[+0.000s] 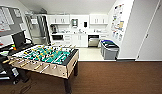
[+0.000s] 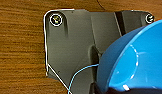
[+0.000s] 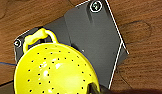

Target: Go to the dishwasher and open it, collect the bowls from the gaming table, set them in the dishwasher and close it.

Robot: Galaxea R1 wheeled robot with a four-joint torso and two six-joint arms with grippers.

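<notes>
Blue bowl point(image 2: 137, 62), cropped; yellow colander point(image 3: 54, 72), cropped.

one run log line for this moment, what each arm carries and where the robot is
left: bright blue round bowl | right: yellow perforated colander | base: brown floor, wooden foosball table ahead-left | steel-front dishwasher: open

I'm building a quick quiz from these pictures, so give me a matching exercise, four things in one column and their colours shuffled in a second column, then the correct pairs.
Things:
1. bowl
2. colander
3. foosball field
4. kitchen cupboards

Colours:
A. green
B. white
C. bright blue
D. yellow

Pairs: 1-C, 2-D, 3-A, 4-B
</notes>
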